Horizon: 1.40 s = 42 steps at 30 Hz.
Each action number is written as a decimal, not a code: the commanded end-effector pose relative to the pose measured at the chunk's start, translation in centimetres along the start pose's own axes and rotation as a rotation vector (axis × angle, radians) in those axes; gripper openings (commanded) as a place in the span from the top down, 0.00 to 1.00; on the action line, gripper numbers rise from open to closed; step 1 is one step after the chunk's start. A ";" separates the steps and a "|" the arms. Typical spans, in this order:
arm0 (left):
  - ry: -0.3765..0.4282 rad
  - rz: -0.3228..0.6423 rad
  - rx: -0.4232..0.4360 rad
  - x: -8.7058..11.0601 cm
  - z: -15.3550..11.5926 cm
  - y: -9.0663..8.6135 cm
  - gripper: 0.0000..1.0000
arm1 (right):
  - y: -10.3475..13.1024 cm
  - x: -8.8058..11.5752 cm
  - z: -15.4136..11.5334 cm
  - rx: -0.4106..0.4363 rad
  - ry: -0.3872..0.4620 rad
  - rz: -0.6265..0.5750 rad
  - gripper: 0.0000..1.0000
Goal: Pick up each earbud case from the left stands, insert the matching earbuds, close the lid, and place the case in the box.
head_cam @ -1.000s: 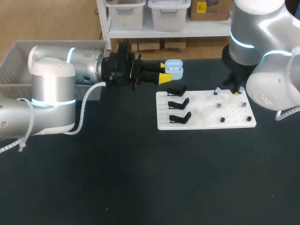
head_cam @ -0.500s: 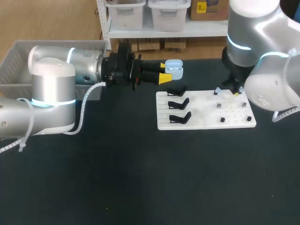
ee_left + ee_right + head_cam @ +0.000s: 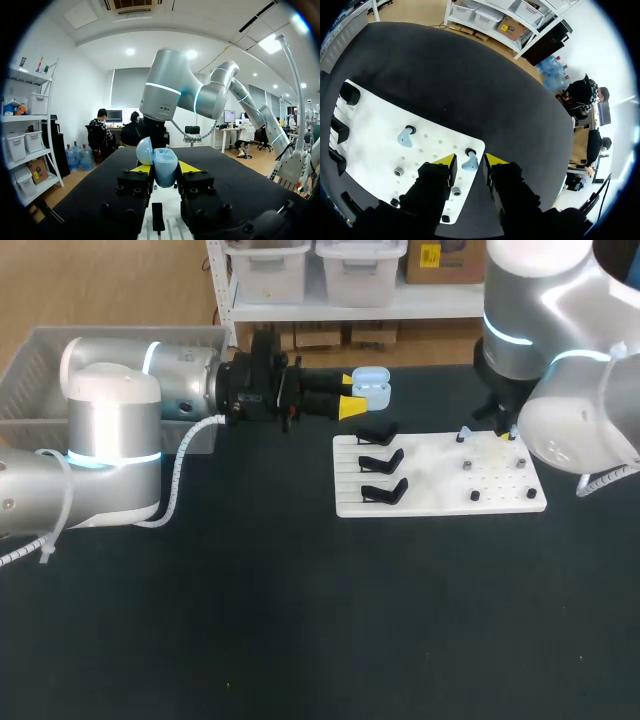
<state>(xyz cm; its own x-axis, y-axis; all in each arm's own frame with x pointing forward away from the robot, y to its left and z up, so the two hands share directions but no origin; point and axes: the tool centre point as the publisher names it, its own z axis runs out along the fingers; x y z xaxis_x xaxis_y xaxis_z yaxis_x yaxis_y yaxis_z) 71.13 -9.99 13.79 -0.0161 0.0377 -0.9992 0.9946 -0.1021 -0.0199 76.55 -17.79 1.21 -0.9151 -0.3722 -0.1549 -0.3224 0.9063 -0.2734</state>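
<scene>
Head view first: the left arm comes in from the left of the frame and the left claw (image 3: 348, 393) sits upper middle, clamped on the light blue earbud case (image 3: 372, 386). The case is up in the air, just above the top edge of the white board (image 3: 440, 480). In the left wrist view you can see both yellow tips pressing that case from 2 sides, and its lid (image 3: 144, 150) is flipped open.

The white board lies right of centre on the dark surface (image 3: 300, 620), with 3 black stands (image 3: 380, 458) in a column down its left side. The grey box (image 3: 35, 360) is in the upper left corner of the frame, behind the left arm.

The right arm drops in from the upper right, with the right claw (image 3: 505, 433) over the board's upper right corner. In the right wrist view its fingers are apart, straddling 1 pale blue earbud (image 3: 469, 162) that stands on a peg near the board's edge. There's a sliver of gap on each side, so it isn't gripping it. A second earbud (image 3: 405, 137) stands on its own peg further along the board, well clear of the claw.
</scene>
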 end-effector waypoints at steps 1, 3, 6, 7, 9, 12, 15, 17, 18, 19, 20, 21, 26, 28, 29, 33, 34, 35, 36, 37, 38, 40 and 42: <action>-0.003 0.003 -0.003 0.1 0.0 -0.1 1.00 | 0.1 0.1 0.2 0.010 -0.007 0.005 0.68; -0.003 0.003 -0.003 0.1 0.0 -0.1 1.00 | 0.1 0.2 0.2 0.011 -0.007 0.008 0.69; -0.003 0.003 -0.003 0.1 0.0 -0.1 1.00 | 0.1 0.2 0.3 0.013 -0.005 0.006 0.71; -0.003 0.003 -0.003 0.1 0.0 -0.1 1.00 | 0.1 0.2 0.4 0.015 -0.004 0.006 0.71; -0.003 0.003 -0.003 0.1 0.0 -0.1 1.00 | 0.1 0.2 0.4 0.017 -0.003 0.007 0.71; -0.003 0.003 -0.003 0.1 0.0 -0.1 1.00 | 0.1 0.2 0.6 0.026 -0.002 0.007 0.72; -0.003 0.003 -0.003 0.1 0.0 -0.1 1.00 | 0.1 0.2 0.6 0.030 -0.003 0.008 0.73; -0.003 0.003 -0.003 0.1 0.0 -0.1 1.00 | 0.1 0.2 0.6 0.037 -0.006 0.010 0.75; -0.003 0.003 -0.003 0.1 0.0 -0.1 1.00 | 0.1 0.2 0.6 0.038 -0.006 0.010 0.77; -0.003 0.003 -0.003 0.1 0.0 -0.1 1.00 | 0.1 0.2 0.6 0.039 -0.007 0.011 0.81; -0.003 0.003 -0.003 0.1 0.0 -0.1 1.00 | 0.1 0.2 0.6 0.041 -0.008 0.012 0.89; -0.003 0.003 -0.003 0.1 0.0 -0.1 1.00 | 0.1 0.2 0.6 0.042 -0.009 0.013 0.97; -0.003 0.003 -0.003 0.1 0.0 -0.1 1.00 | -0.2 0.4 -0.2 0.050 -0.015 0.016 1.00; -0.003 0.003 -0.003 0.1 0.0 -0.1 1.00 | -0.3 0.7 -0.9 0.053 -0.017 0.017 1.00; -0.003 0.003 -0.003 0.1 0.0 -0.1 1.00 | -0.4 0.7 -1.4 0.053 -0.017 0.017 1.00; -0.003 0.003 -0.003 0.1 0.0 -0.1 1.00 | -0.6 1.1 -4.0 0.055 -0.012 0.031 1.00; -0.003 0.003 -0.003 0.1 0.0 -0.1 1.00 | -0.7 1.2 -4.8 0.046 -0.008 0.044 1.00; -0.003 0.003 -0.003 0.1 0.0 -0.1 1.00 | -0.7 1.3 -5.7 0.053 0.004 0.055 1.00; -0.003 0.003 -0.003 0.1 0.0 -0.1 1.00 | -0.7 1.3 -6.4 0.073 0.039 0.064 1.00; -0.003 0.003 -0.003 0.1 0.0 -0.1 1.00 | -0.6 1.5 -7.2 0.054 0.053 0.077 1.00; -0.003 0.003 -0.003 0.1 0.0 -0.1 1.00 | -0.5 1.6 -8.0 0.047 0.064 0.083 1.00; -0.003 0.003 -0.003 0.1 0.0 -0.1 1.00 | -0.4 1.7 -9.5 0.031 0.072 0.102 1.00; -0.003 0.003 -0.003 0.1 0.0 -0.1 1.00 | -0.2 1.8 -10.9 -0.009 0.075 0.120 1.00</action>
<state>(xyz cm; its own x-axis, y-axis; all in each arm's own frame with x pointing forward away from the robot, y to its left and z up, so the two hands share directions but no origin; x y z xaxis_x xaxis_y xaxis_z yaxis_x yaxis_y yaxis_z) 71.13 -10.00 13.79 -0.0161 0.0377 -0.9992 0.9946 -0.1021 -0.0199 73.07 -16.75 8.22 -0.9595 -0.2507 -0.1288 -0.2086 0.9389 -0.2738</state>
